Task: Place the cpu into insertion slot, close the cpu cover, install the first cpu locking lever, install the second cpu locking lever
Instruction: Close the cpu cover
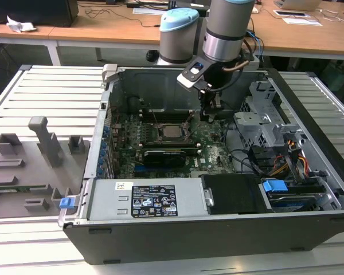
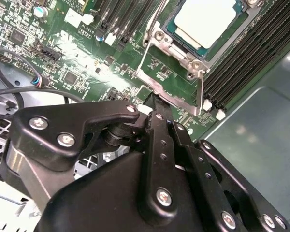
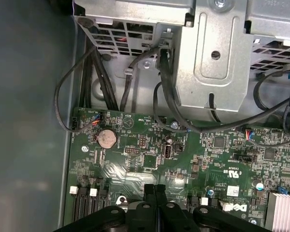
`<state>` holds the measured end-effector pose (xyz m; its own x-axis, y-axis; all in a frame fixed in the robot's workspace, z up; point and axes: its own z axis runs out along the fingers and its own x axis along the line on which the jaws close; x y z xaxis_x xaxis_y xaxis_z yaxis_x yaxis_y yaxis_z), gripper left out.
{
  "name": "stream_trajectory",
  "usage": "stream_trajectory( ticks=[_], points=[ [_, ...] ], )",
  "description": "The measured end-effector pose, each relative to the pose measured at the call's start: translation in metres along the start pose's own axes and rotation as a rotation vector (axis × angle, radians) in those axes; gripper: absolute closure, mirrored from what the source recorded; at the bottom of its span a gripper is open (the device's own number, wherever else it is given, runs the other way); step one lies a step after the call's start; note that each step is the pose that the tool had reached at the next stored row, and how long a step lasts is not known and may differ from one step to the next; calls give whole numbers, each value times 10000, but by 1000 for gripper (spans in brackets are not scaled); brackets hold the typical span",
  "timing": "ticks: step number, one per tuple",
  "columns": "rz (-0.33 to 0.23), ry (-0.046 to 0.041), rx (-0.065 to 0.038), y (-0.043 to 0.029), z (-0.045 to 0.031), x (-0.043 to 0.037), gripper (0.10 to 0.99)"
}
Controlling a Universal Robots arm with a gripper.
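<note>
Second wrist view: cpu (image 2: 208, 19) in insertion slot (image 2: 173, 33), empty claw (image 2: 153, 98) fully closed beside cpu cover (image 2: 199, 89).

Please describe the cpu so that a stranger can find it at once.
In the exterior view, look into the open computer case at the green motherboard. Just above the long black card lies the square insertion slot; the cpu is the flat, pale silvery square inside it, unlike the dark parts around.

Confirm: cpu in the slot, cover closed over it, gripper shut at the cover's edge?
Not closed. The second wrist view shows the cover swung open, off the cpu. The rest holds: cpu in the slot, gripper shut at the cover's edge.
</note>
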<state>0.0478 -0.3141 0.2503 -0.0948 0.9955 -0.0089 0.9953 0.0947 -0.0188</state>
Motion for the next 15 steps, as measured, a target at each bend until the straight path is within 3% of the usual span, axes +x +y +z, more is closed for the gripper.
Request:
stream_trajectory(
  ticks=[15],
  points=[
    [2,0,0,-145,3,14,980]
  ],
)
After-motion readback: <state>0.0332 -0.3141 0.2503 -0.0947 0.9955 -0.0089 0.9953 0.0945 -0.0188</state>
